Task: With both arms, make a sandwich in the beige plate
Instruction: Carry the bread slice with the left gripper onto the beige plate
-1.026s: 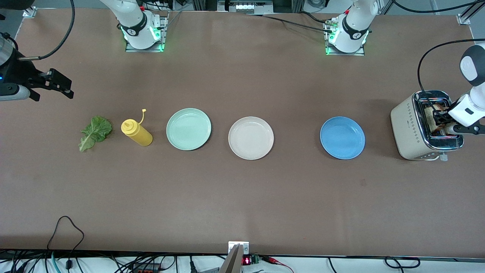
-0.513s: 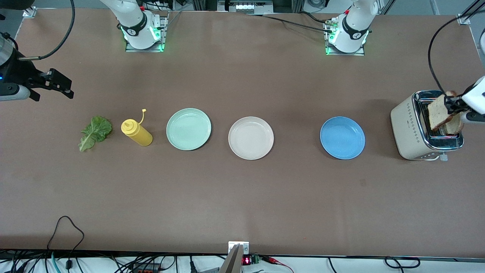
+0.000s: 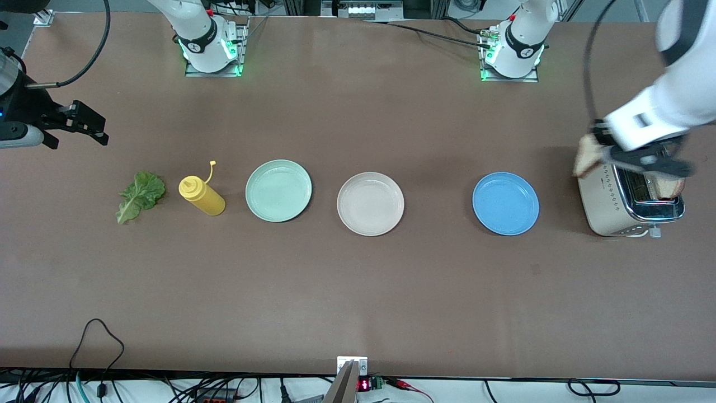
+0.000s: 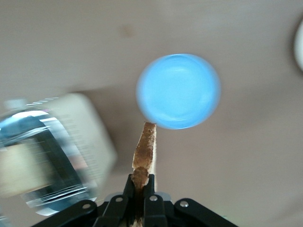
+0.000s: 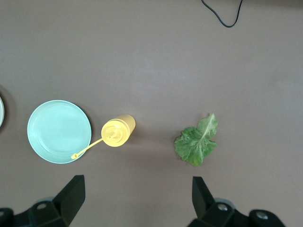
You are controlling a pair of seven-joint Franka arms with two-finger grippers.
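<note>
- Brown table [image 3: 358,291] is filling my front view, with both arm bases along its top edge.
- I'm seeing the left gripper [image 3: 603,150] up in the air over the toaster [image 3: 621,204], at the left arm's end of the table, its fingers [image 4: 150,201] clamped on a toast slice [image 4: 144,153].
- From the left wrist view the slice is showing me its thin edge, long axis running straight out from the fingertips toward the blue plate [image 4: 179,91]; in the front view only one corner of it is sticking out past the gripper, the rest being covered by the wrist.
- A second slice [image 3: 665,187] is sitting in the toaster slot, mostly hidden by the slot and the gripper body.
- I'm finding the beige plate [image 3: 370,203] bare, lying between the mint plate [image 3: 278,190] and the blue plate.
- The lettuce [image 3: 140,196] is lying flat near the right arm's end, its stem end pointing toward the front camera, just beside the yellow bottle [image 3: 202,196].
- The bottle is standing upright, cap end up.
- I'm holding the right gripper [image 5: 137,196] waiting in the air near the right arm's end of the table, fingers spread wide with nothing between them; the arm itself is cut off by the frame edge.
- The toaster in the left wrist view is smeared and hard to read.
</note>
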